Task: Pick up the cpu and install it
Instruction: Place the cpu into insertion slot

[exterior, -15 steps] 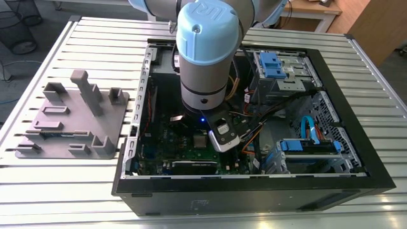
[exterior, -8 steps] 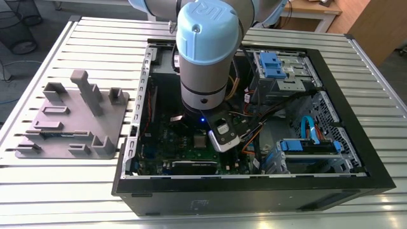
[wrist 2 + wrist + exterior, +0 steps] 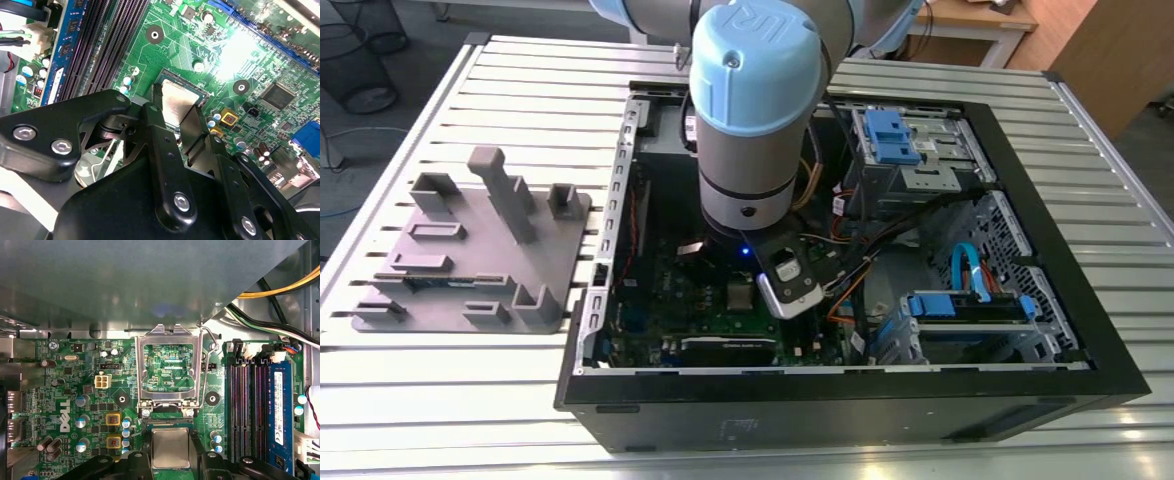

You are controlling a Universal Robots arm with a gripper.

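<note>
One step seemingly remained: the cpu [image 3: 170,447] lay over the open socket [image 3: 167,423], directly under the gripper [image 3: 172,458], while the hinged metal frame [image 3: 167,335] just ahead of the gripper stood raised, not yet clamped down. Whether the gripper pinched the cpu or merely straddled it could not be told.

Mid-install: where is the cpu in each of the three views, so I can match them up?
Exterior view: the cpu is likely the pale patch on the motherboard under the arm; not certain.
First wrist view: silvery square by the raised socket frame.
Second wrist view: silvery plate between the memory slots and a yellow-topped part.
Shared landmark: the memory slots, in both wrist views.
</note>
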